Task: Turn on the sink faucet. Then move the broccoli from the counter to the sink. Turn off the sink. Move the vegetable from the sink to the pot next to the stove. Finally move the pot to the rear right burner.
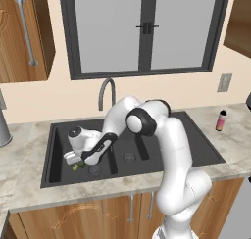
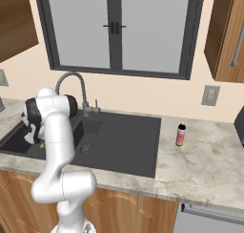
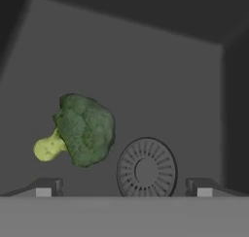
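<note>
The broccoli (image 3: pixel 82 129) lies on the floor of the charcoal sink's (image 1: pixel 196 147) left basin, beside the round drain (image 3: pixel 146 170); its pale stalk points left in the hand view. My gripper (image 3: pixel 124 191) hangs low inside that basin, just above the floret, open, with its fingertips (image 3: pixel 44 190) spread wide and nothing between them. In the left base view the gripper (image 1: pixel 73 159) sits right over the broccoli (image 1: pixel 76 167). The dark gooseneck faucet (image 1: pixel 105 92) rises behind the sink, with its small lever (image 2: pixel 95 105) at the base. The pot and the stove are out of view.
A small red and black bottle (image 1: pixel 221 120) stands on the marbled counter (image 1: pixel 29 184) right of the sink. A steel canister (image 1: pixel 3 130) stands at the far left. The basin walls close in around the hand, and a divider (image 1: pixel 112 159) separates the basins.
</note>
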